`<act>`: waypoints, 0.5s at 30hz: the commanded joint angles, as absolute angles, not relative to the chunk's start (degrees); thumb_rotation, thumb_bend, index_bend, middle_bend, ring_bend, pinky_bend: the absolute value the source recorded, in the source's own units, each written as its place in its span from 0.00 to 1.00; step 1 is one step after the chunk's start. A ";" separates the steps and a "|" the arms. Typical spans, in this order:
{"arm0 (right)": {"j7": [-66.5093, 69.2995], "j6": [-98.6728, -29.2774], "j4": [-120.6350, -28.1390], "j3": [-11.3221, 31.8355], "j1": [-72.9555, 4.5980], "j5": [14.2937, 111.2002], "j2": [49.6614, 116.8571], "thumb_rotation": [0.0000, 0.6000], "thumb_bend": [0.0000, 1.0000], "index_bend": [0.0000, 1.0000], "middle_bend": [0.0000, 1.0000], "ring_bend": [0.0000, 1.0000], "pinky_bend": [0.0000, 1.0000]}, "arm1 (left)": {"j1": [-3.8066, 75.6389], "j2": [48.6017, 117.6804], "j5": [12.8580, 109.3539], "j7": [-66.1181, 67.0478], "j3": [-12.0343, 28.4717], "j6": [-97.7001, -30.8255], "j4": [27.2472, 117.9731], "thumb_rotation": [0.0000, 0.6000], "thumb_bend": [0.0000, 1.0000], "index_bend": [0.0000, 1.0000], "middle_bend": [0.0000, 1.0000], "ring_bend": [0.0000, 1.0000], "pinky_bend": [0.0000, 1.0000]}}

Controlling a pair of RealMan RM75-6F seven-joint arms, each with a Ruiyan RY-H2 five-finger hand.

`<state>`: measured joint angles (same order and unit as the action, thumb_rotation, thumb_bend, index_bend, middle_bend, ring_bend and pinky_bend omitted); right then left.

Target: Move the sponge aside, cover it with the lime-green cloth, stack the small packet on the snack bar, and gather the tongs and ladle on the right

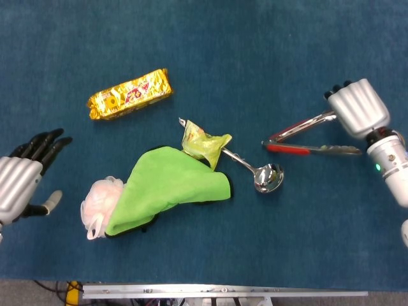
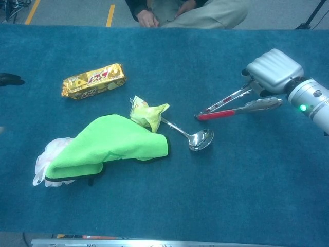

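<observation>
Two views, one table covered in blue cloth. Head view: right hand (image 1: 358, 115) at the far right, fingers curled around the tip end of the tongs (image 1: 309, 135), whose open, red-handled arms meet at the hinge end on the left, toward the ladle (image 1: 258, 171); whether the tongs touch the table cannot be told. Ladle lying flat, bowl just below the tongs' hinge end, handle running up-left under the small packet (image 1: 203, 143). Small packet, crumpled yellow-green, resting against the upper edge of the lime-green cloth (image 1: 169, 187). Cloth draped over most of the sponge (image 1: 100, 203), a pale mesh puff showing at its left end. Snack bar (image 1: 130, 94), gold wrapper, lying alone well above the cloth, nothing stacked on it. Left hand (image 1: 25, 175) at the left edge, fingers spread, holding nothing. Chest view: right hand (image 2: 273, 71) again wrapped on the tongs (image 2: 237, 104); ladle (image 2: 188, 134), small packet (image 2: 147, 113), lime-green cloth (image 2: 110, 144), sponge (image 2: 49, 154) and snack bar (image 2: 93, 80) in the same layout; left hand barely in view at the left edge. Handling, judged: tongs and ladle stiff, smooth metal, likely slippery, best taken mid-handle; packet light and crinkly, pinch a free edge; snack bar firm enough to bear it. Containers: none seen.
</observation>
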<state>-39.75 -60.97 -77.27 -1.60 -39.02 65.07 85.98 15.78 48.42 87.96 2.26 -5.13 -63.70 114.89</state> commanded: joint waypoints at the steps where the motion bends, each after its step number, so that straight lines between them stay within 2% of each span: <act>1: -42.75 -58.90 -78.15 -0.76 -39.13 61.85 84.97 1.00 0.48 0.47 0.44 0.45 0.69 | 15.68 48.37 87.91 2.07 -5.19 -63.80 114.73 1.00 0.37 0.00 0.00 0.00 0.16; 4: -45.20 -57.34 -80.34 -0.10 -39.53 58.69 83.48 1.00 0.47 0.19 0.31 0.34 0.59 | 15.73 48.45 87.87 1.80 -5.18 -63.74 114.49 1.00 0.37 0.00 0.00 0.00 0.16; 7: -47.32 -57.10 -81.95 0.28 -39.87 56.96 82.41 1.00 0.44 0.01 0.23 0.26 0.51 | 15.83 48.58 88.07 1.76 -5.11 -63.76 114.46 1.00 0.37 0.00 0.00 0.00 0.16; 11: -47.16 -57.21 -84.18 1.37 -40.09 55.88 80.94 1.00 0.42 0.00 0.19 0.22 0.48 | 15.92 48.62 88.20 1.91 -5.05 -63.83 114.58 1.00 0.37 0.00 0.00 0.00 0.16; 15: -41.35 -57.82 -88.44 2.93 -39.71 59.11 78.87 1.00 0.38 0.00 0.21 0.21 0.48 | 15.93 48.40 87.93 2.11 -5.04 -63.81 114.71 1.00 0.37 0.00 0.00 0.00 0.16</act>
